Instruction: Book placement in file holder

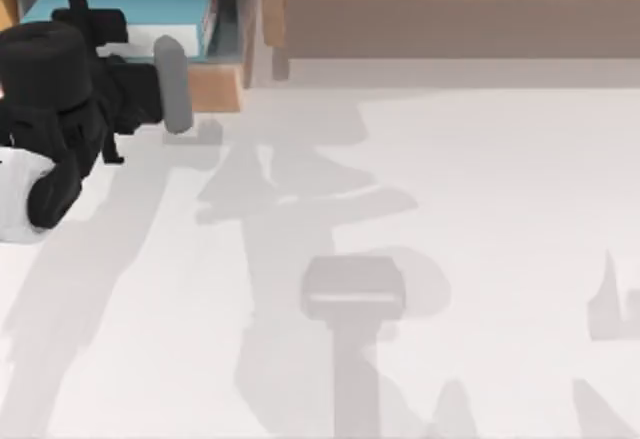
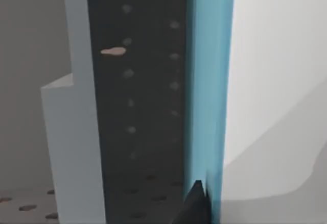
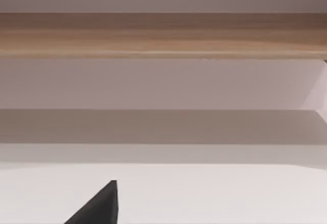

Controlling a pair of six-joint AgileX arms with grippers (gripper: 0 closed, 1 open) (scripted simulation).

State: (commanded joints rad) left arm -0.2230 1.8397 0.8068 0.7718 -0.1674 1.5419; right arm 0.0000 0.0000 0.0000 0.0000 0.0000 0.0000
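Observation:
The teal-blue book (image 1: 130, 7) sits inside the file holder (image 1: 215, 87) at the table's far left corner, its striped page edge facing right. My left arm reaches over the holder's tan front lip, and my left gripper (image 1: 80, 1) is down in the holder at the book. In the left wrist view the book (image 2: 207, 81) runs as a narrow teal strip beside the holder's dark dotted inner wall (image 2: 138, 106), with one dark fingertip (image 2: 196, 203) pressed against it. The other finger is hidden behind the book.
A long brown wooden shelf (image 1: 450, 9) runs along the far edge to the right of the holder, seen also as the shelf (image 3: 163, 35) in the right wrist view. My parked right gripper (image 3: 99, 208) hangs over white table (image 1: 480, 209).

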